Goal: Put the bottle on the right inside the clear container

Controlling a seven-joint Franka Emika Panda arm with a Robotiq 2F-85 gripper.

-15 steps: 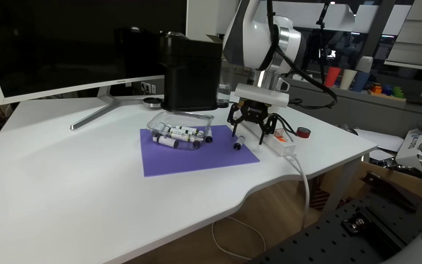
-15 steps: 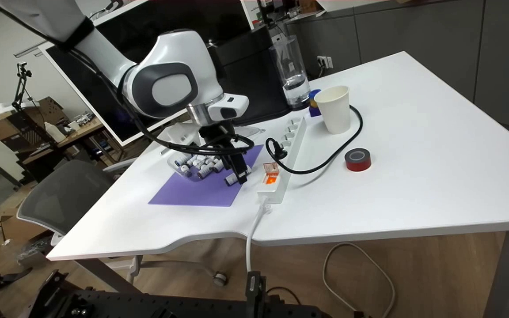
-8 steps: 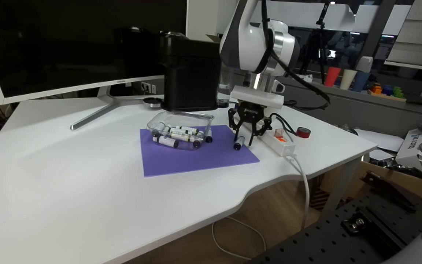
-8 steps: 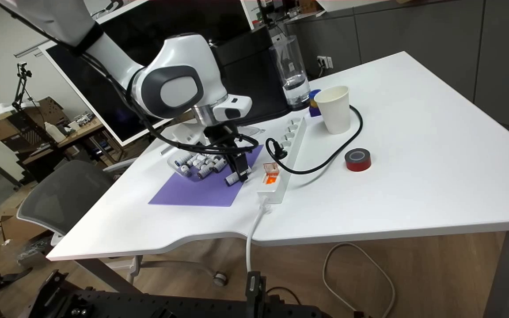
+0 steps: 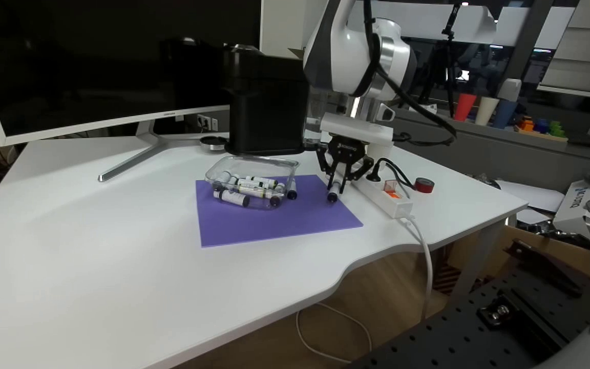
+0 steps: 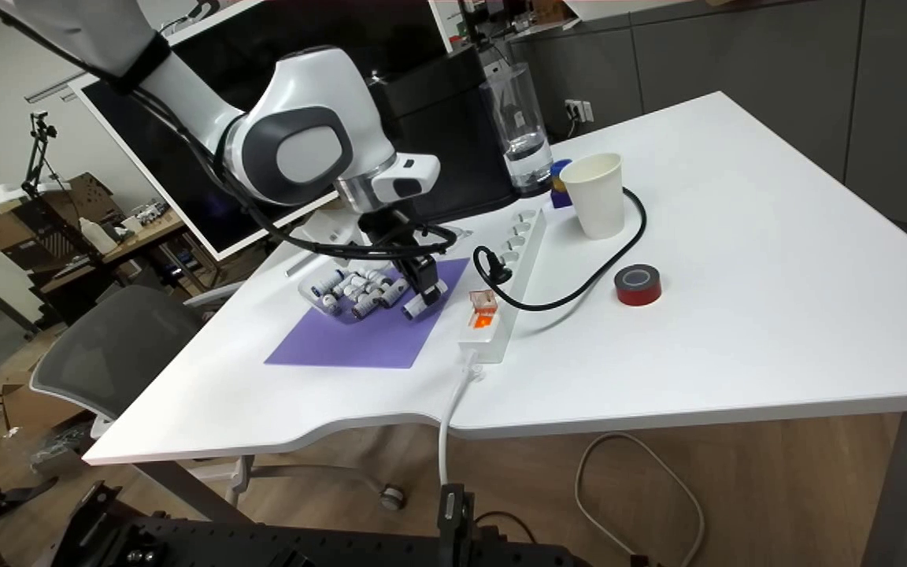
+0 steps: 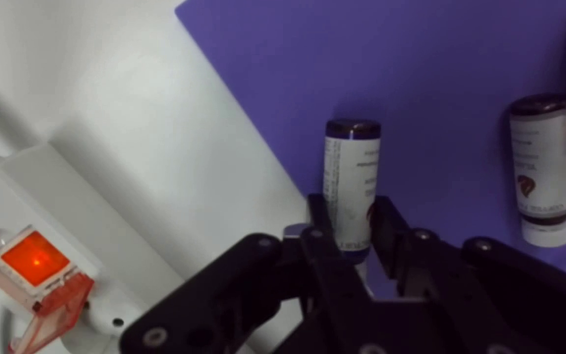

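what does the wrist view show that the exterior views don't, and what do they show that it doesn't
Only the wrist view: the brown mark on a neighbouring bottle, too small to make out elsewhere. Only the exterior views: the monitor and the red tape roll. Shared by all: the tool shut on the white-labelled bottle, the purple mat and the power strip.
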